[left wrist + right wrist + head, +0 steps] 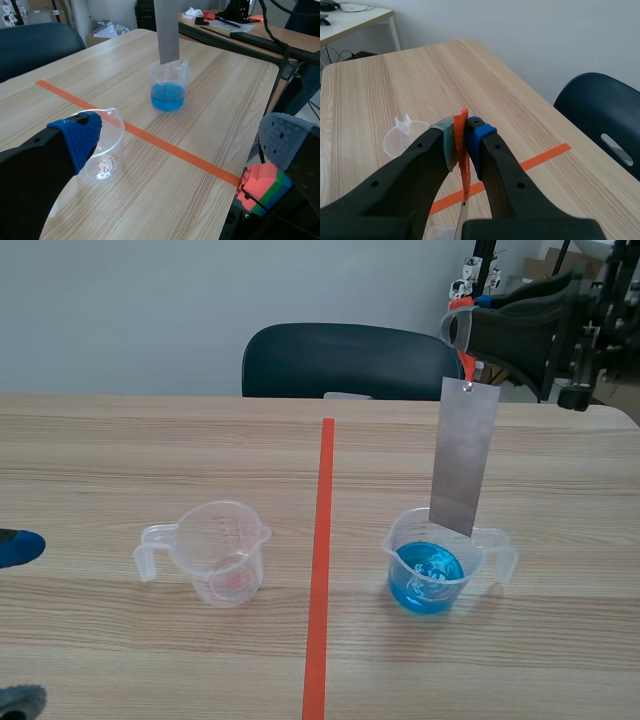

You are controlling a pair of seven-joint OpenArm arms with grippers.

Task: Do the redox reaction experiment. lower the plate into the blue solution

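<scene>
A long grey metal plate (465,455) hangs upright from an orange tab (463,150). My right gripper (462,335) is raised at the back right and is shut on that tab. The plate's lower end sits at the far rim of a clear beaker (430,565) holding blue solution. From the left wrist view, the plate (166,30) reaches down to the blue beaker (169,87). An empty clear beaker (222,552) stands left of the tape line. My left gripper (18,625) stays low at the left edge, open and holding nothing, near the empty beaker (102,150).
An orange tape line (320,570) runs down the middle of the wooden table between the two beakers. A dark blue chair (345,360) stands behind the far edge. The table's right edge (272,95) lies well beyond the blue beaker.
</scene>
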